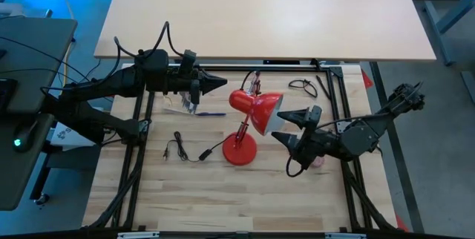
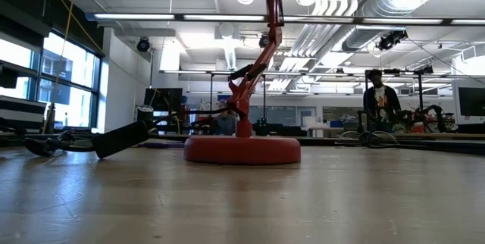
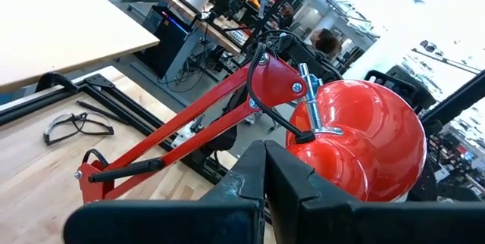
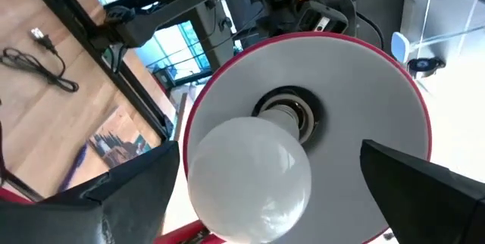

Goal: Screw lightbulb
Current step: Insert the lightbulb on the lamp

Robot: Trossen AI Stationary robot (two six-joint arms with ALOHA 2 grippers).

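The red desk lamp stands on its round base (image 1: 240, 149) mid-table, its shade (image 1: 256, 110) tipped so that the opening faces the table's right. The white lightbulb (image 4: 250, 170) sits in the socket (image 4: 286, 110) inside the shade's white inner face. My right gripper (image 4: 269, 153) is open and level at the shade's mouth (image 1: 291, 126), with one finger on each side of the bulb and a gap to it on both sides. My left gripper (image 1: 220, 84) is shut and level, pointing at the back of the shade (image 3: 356, 142) from the table's left. My left gripper's shut fingertips (image 3: 265, 161) stand close by the back of the red shade, near its neck (image 3: 314, 161). Whether they touch it, I cannot tell.
A black cord with a plug (image 1: 185, 152) lies left of the lamp base. A blue pen (image 1: 211, 113) and a leaflet (image 1: 175, 104) lie under my left arm, and eyeglasses (image 1: 303, 85) lie at the far side. A person (image 2: 379, 100) stands in the room beyond.
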